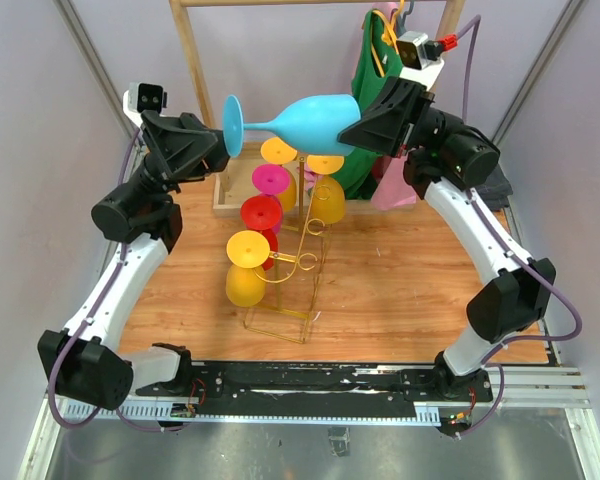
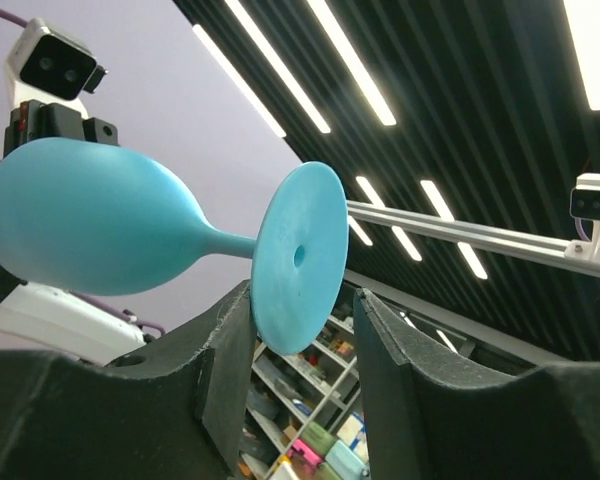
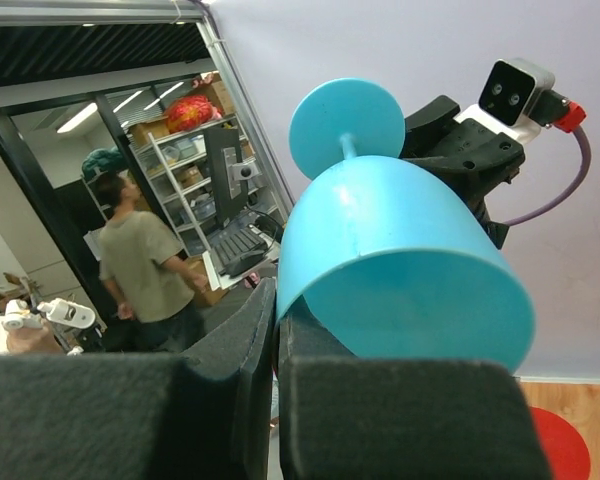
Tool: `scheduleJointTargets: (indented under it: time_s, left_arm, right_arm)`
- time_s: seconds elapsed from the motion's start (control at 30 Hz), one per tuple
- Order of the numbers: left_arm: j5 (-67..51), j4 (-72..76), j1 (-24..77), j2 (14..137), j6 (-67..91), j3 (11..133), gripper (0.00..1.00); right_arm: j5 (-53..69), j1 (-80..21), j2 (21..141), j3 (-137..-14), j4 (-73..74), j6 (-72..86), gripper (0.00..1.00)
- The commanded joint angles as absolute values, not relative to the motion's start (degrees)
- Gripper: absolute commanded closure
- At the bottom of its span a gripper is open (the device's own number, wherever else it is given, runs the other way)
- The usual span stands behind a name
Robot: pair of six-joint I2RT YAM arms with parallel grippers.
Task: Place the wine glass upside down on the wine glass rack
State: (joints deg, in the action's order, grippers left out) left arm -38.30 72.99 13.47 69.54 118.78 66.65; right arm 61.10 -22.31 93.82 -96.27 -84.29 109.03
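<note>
Top external view: the blue wine glass (image 1: pixel 315 118) lies on its side in the air above the gold wine glass rack (image 1: pixel 306 262), foot to the left, bowl to the right. It looks like opaque plastic: light, stiff and smooth enough to slip, so a pinch on the rim or a hold across the foot should suit it better than the round bowl. The right gripper (image 3: pixel 278 300), on its raised arm, is clamped on the bowl's rim. The left gripper (image 2: pixel 305 305), equally high, has its fingers apart around the foot, one touching the disc.

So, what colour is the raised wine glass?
Light blue; the wine glass shows best from top external.
</note>
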Motion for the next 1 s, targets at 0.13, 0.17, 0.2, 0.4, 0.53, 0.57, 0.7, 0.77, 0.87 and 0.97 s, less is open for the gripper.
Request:
scheduleJointTargets:
  time_s: [0.13,0.17,0.2,0.4,0.53,0.57,0.7,0.77,0.87,0.97]
  left_arm:
    - [-35.6,79.8,13.5,67.4,131.8,65.2,0.82]
    - [-35.7,79.8,13.5,67.4,131.8,65.3,0.90]
    - [-35.7,79.6,13.5,67.2,131.8,65.3,0.96]
    - [-36.0,76.1,13.5,65.7,130.3,65.4,1.00]
    - [-35.5,76.7,13.5,65.7,130.2,66.5,1.00]
    - [-35.5,76.5,13.5,65.6,130.0,66.9,1.00]
    - [-35.0,76.1,13.4,65.4,129.5,68.1,1.00]
    - [-35.0,75.4,13.4,65.2,129.2,68.7,1.00]
    - [-35.0,74.0,13.4,64.7,128.4,69.4,1.00]
    - [-34.8,72.0,13.4,63.8,127.6,69.6,1.00]
  right_arm:
    - [61.2,-25.3,95.5,-99.0,-87.8,107.8,0.99]
    - [61.3,-25.6,95.7,-99.1,-87.8,107.8,0.99]
    - [61.3,-25.9,95.8,-99.2,-87.7,107.7,0.99]
    - [61.4,-26.4,95.4,-98.1,-87.8,107.1,0.98]
    - [61.9,-26.4,94.5,-97.3,-87.7,106.5,0.86]
    - [62.1,-26.4,94.3,-97.1,-87.7,106.3,0.81]
    - [62.8,-26.2,93.6,-96.9,-87.5,106.0,0.67]
    - [62.7,-25.9,93.3,-96.2,-87.5,105.9,0.62]
    - [62.5,-25.2,92.9,-94.8,-87.5,105.6,0.58]
    - [62.5,-23.4,92.3,-92.9,-86.9,104.8,0.53]
